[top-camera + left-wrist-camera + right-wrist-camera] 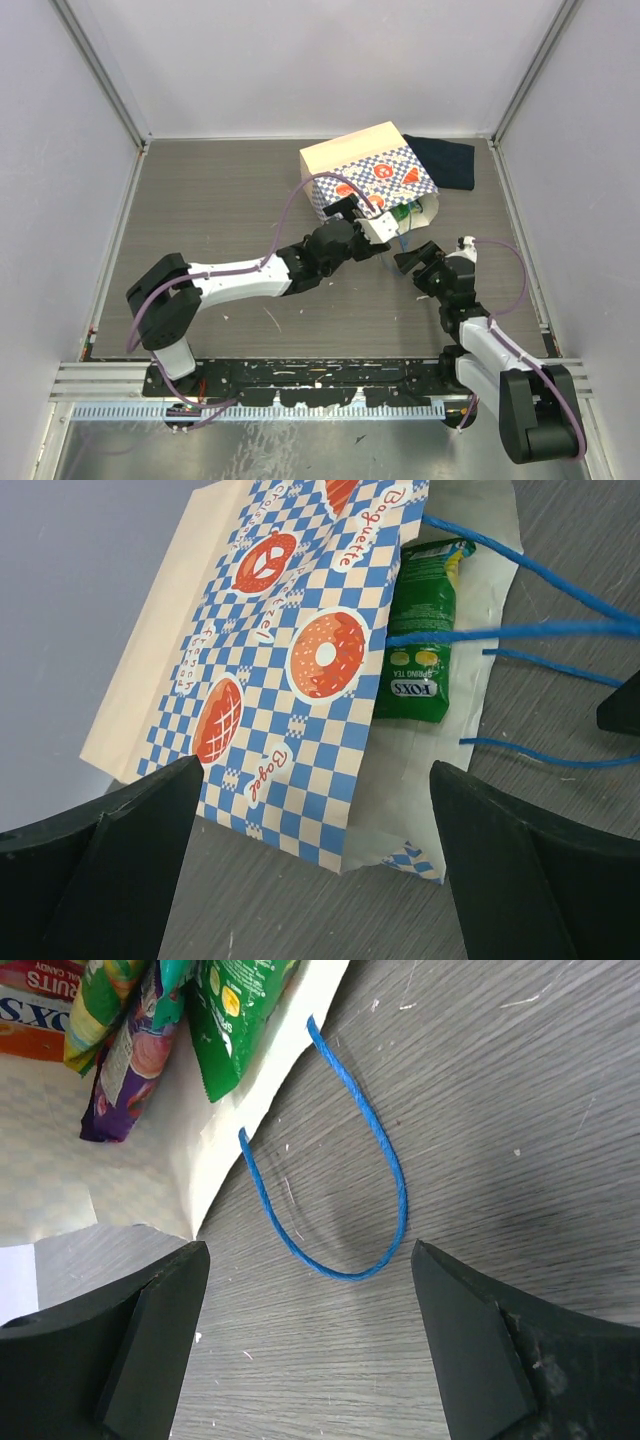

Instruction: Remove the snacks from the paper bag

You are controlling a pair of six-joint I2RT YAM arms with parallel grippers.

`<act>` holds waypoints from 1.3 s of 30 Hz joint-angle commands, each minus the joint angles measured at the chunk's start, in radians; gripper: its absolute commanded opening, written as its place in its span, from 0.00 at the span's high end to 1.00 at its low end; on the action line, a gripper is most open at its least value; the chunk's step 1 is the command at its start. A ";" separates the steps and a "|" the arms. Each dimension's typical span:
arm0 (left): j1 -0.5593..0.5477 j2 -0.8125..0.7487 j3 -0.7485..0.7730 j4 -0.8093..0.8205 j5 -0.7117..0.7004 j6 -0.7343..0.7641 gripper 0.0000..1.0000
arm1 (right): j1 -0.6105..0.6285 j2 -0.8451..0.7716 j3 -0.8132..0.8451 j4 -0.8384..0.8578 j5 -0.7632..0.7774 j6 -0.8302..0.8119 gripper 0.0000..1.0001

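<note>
Looking down into a plain booth: pale lavender-grey back wall (320,60), matching left wall (50,200) and right wall (590,150), all bare, washed in soft, even light. Slim aluminium posts (100,70) running up both back corners. Underneath, a dark grey wood-grain tabletop (220,200); shows fine pale scratches and white flecks in the close wrist views. Along the near edge, a ribbed aluminium rail (100,378), then dull sheet metal (300,450) just below it.
</note>
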 commanded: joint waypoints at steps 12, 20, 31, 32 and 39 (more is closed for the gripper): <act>-0.015 0.104 0.208 -0.267 0.052 0.187 0.02 | -0.006 -0.064 -0.008 0.003 0.044 -0.029 0.12; 0.001 0.249 0.401 -0.387 0.177 0.186 0.00 | -0.010 -0.087 -0.003 -0.023 0.052 -0.041 0.12; 0.005 0.424 0.701 -0.427 0.204 0.169 0.01 | -0.033 -0.185 -0.001 -0.122 0.076 -0.054 0.12; 0.010 0.418 0.712 -0.434 0.222 0.144 0.00 | -0.035 -0.196 0.001 -0.128 0.075 -0.055 0.12; 0.087 0.344 0.729 -0.502 0.467 -0.047 0.42 | -0.038 -0.211 0.021 -0.132 0.077 -0.059 0.13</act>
